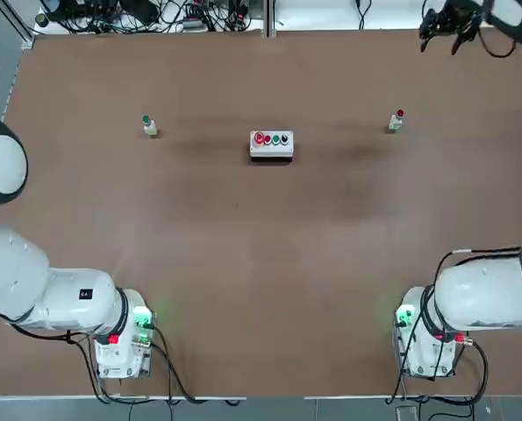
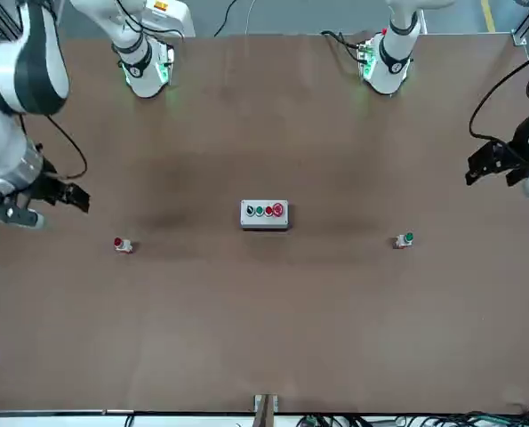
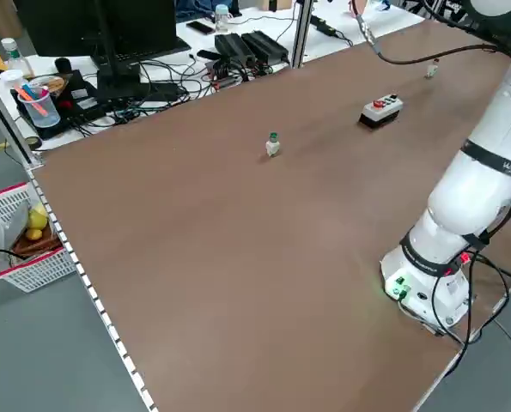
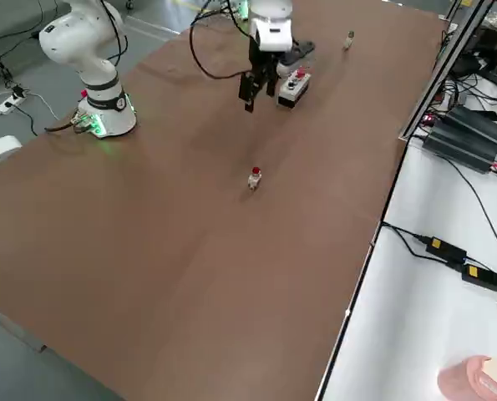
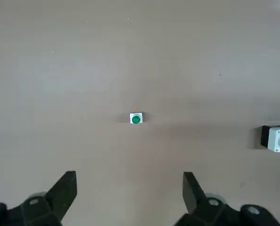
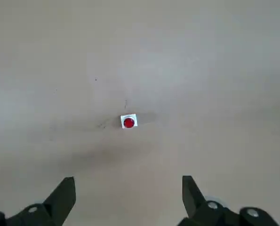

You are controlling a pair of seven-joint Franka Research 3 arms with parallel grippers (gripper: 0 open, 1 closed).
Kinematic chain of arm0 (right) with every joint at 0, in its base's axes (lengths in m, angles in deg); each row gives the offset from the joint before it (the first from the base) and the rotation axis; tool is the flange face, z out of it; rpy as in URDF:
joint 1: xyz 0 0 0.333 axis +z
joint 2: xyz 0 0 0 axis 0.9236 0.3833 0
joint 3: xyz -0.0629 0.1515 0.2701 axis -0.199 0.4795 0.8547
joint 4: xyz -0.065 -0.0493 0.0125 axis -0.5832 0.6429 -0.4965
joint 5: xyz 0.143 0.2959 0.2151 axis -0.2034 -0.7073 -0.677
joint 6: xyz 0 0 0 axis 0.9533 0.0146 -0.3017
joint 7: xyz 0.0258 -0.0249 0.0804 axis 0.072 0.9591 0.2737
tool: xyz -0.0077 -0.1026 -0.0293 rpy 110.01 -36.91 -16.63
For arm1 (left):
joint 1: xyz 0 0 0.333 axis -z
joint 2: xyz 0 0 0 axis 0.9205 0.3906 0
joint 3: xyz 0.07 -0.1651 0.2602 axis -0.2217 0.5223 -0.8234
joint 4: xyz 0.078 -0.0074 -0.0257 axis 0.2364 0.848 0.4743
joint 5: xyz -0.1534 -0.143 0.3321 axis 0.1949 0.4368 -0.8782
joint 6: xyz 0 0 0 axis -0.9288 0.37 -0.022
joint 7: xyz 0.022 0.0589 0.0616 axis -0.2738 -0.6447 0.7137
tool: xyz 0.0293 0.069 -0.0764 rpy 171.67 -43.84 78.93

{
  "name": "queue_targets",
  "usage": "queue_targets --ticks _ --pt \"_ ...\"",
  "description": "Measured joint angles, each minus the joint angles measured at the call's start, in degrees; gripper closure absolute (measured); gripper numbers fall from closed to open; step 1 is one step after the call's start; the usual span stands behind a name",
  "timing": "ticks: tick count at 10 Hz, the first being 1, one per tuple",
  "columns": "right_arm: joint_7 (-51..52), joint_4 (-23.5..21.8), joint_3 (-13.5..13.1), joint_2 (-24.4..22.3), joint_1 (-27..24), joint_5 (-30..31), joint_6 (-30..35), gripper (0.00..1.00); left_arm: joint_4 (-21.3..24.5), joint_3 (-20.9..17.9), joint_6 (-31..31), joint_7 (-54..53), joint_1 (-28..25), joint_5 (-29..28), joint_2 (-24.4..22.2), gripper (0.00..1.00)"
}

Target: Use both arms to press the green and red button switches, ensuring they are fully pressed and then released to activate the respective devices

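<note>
Brown table (image 1: 243, 228), big and flat. White desk (image 3: 358, 34) behind, with black wires. Left gripper (image 5: 130, 197) and right gripper (image 6: 129, 200) above table, wide open, empty.

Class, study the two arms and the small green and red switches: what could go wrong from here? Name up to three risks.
The green switch and red switch are tiny, so a slightly misaligned press could miss.
Both the left hand and right hand are open; coming down like that, the fingers might straddle a cap instead of pressing it.
The white button box also carries red and green buttons and could be mistaken for the target.
</note>
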State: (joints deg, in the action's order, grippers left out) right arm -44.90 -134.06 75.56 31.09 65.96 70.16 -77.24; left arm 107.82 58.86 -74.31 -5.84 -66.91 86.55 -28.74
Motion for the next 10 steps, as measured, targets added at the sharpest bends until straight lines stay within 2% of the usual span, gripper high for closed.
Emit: queue_targets --ticks 3,6,10 --pt "0.03 3.04 -0.01 -3.67 -0.01 -0.81 7.04 0.0 -0.01 -0.05 0.04 -0.02 -0.05 0.0 0.0 0.0" --pt "0.76 8.56 -0.24 -4.53 -0.51 -3.76 14.2 0.0 -0.02 -0.04 0.06 -0.05 0.0 0.0 0.01 0.0" --pt "1.08 10.74 -0.16 -5.31 -0.59 -5.03 15.47 0.0 -0.02 -0.04 0.06 -2.96 -0.08 0.0 0.01 0.0"
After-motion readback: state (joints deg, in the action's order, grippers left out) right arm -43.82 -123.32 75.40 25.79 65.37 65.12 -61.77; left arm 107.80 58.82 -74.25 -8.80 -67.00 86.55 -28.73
